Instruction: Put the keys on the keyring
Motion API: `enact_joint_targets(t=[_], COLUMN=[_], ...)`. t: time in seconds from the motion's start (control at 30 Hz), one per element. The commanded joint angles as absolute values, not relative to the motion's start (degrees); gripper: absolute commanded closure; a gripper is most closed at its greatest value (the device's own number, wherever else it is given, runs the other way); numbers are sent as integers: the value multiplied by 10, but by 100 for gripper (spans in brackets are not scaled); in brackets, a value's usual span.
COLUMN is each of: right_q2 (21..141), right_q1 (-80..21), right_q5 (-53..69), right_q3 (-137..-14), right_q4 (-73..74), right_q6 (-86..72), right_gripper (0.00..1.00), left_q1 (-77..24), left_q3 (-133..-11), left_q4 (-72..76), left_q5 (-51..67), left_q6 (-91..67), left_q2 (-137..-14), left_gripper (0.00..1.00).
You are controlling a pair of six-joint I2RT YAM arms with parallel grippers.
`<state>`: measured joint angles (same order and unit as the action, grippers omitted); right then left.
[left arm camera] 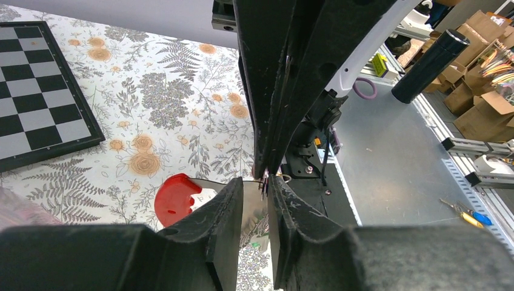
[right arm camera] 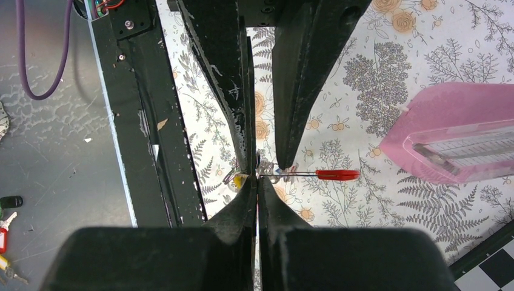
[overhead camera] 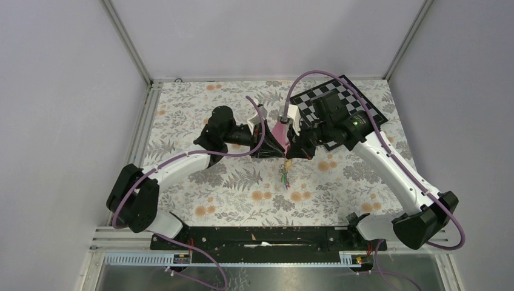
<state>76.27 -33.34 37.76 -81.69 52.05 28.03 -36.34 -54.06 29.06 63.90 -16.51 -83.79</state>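
Above the floral tablecloth (overhead camera: 230, 194), the right gripper (right arm camera: 257, 180) is pinching shut on the flat silver-and-red keyring (left arm camera: 176, 200), small keys (overhead camera: 285, 174) dangling beneath; the left gripper (left arm camera: 257, 191) is hovering opposite, fingers slightly parted.

Robot lab, test cell. Plain grey walls (overhead camera: 60, 91) and aluminium frame posts (overhead camera: 127, 42) box in table. Floral cloth (overhead camera: 242, 194) covers work surface; checkerboard (overhead camera: 309, 103) lies at far right. Purple cable (right arm camera: 36, 97) hangs loose. Beyond: bare metal bench (left arm camera: 388, 157), hand tools (left arm camera: 468, 213), stacked cardboard boxes (left arm camera: 485, 109).
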Motion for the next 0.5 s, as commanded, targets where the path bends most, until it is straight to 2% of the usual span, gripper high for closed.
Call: enact_joint_targets(t=[0.0, 0.17, 0.27, 0.37, 0.47], right_q2=[762, 763, 764, 760, 743], right_q1=[-340, -340, -340, -340, -338], right_q5=[389, 390, 391, 386, 379], right_q3=[-830, -831, -835, -836, -825], right_q4=[509, 509, 508, 506, 496], right_q6=[279, 277, 276, 275, 278], right_gripper=[100, 100, 100, 95, 84], left_q1=[-367, -367, -368, -368, -368], left_q3=[-549, -547, -545, -539, -519], left_q4=[352, 361, 362, 372, 442], left_q5=[645, 646, 649, 652, 652], left_q6=[-184, -192, -192, -202, -255], left_q2=[-841, -843, -844, -841, -834], left_gripper=[76, 86, 100, 100, 100])
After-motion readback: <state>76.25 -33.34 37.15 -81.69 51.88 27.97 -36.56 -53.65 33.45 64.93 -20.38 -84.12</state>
